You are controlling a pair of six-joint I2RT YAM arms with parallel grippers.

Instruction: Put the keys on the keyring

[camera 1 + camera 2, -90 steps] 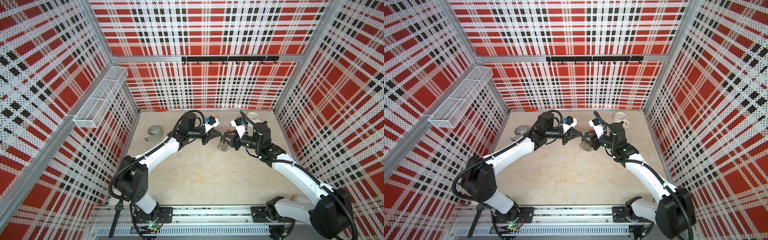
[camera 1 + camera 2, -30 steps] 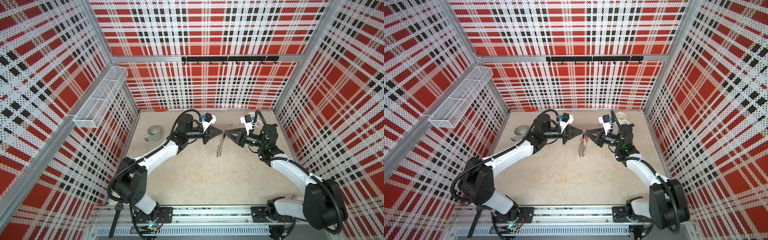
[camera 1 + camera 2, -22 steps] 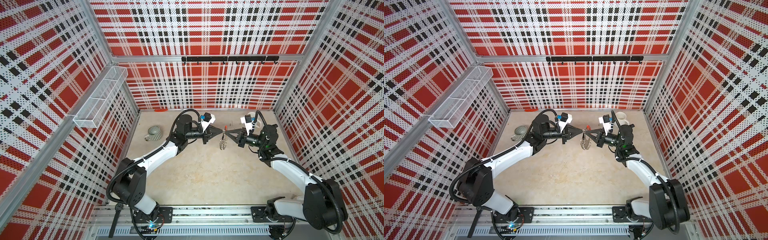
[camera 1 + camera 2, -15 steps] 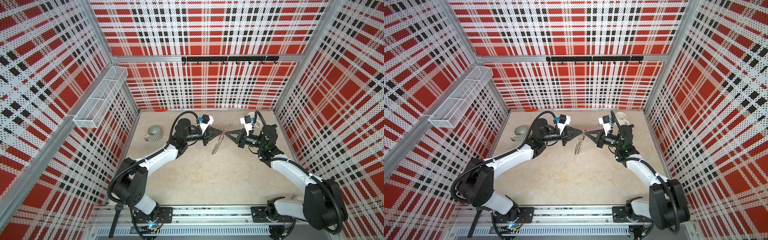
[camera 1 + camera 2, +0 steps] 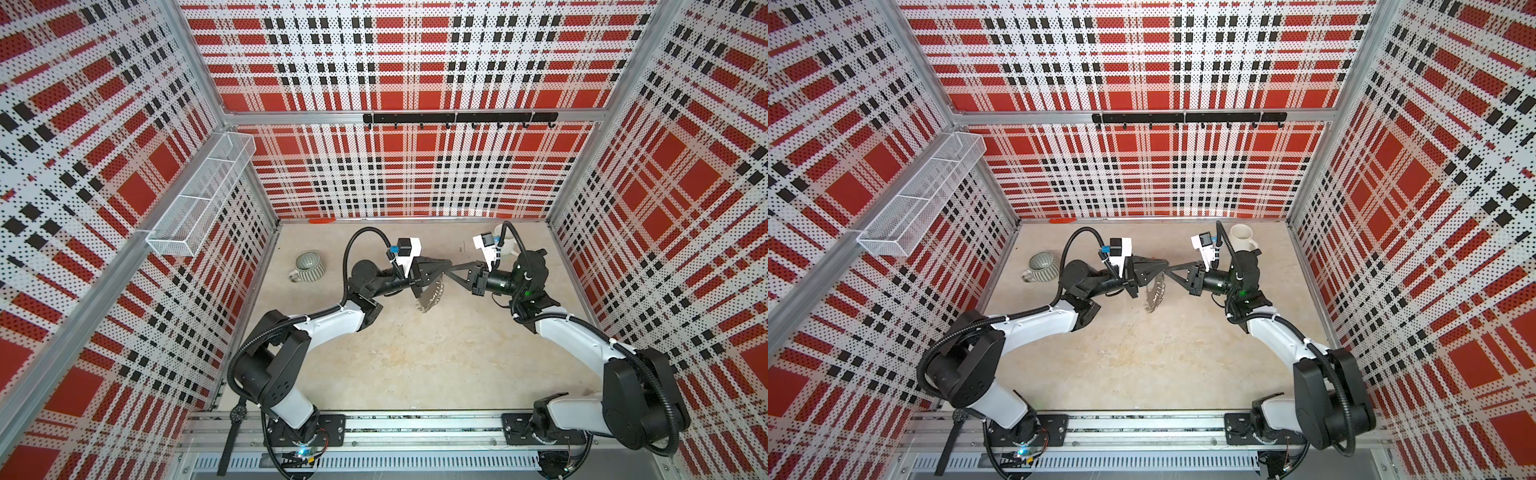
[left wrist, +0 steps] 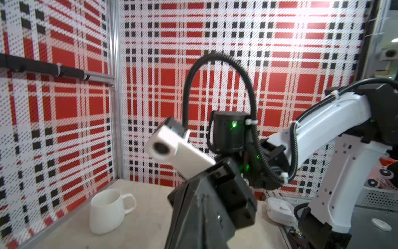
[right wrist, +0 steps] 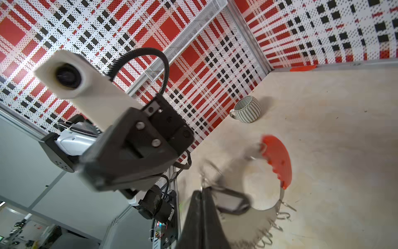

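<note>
**Steadiness before threading**

Clamped shut, the right gripper [image 7: 202, 191] has the keys [image 7: 232, 202] at its tip; the hold is too blurred to confirm. Just beyond, the keyring [image 7: 279, 163] dangles above the table [image 7: 323, 129]. Opposite, the left gripper [image 5: 445, 264] is also shut. Steady the hoop and target 1 loop.

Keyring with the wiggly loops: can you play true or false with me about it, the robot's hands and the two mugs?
1. The keyring hangs below where the two grippers meet. True.
2. It has a blue piece. False: its curved piece is red.
3. The left gripper and the right gripper are both shut. True.
4. The striped mug lies tipped over. False: it stands upright.
5. The white mug stands upright. True.
</note>
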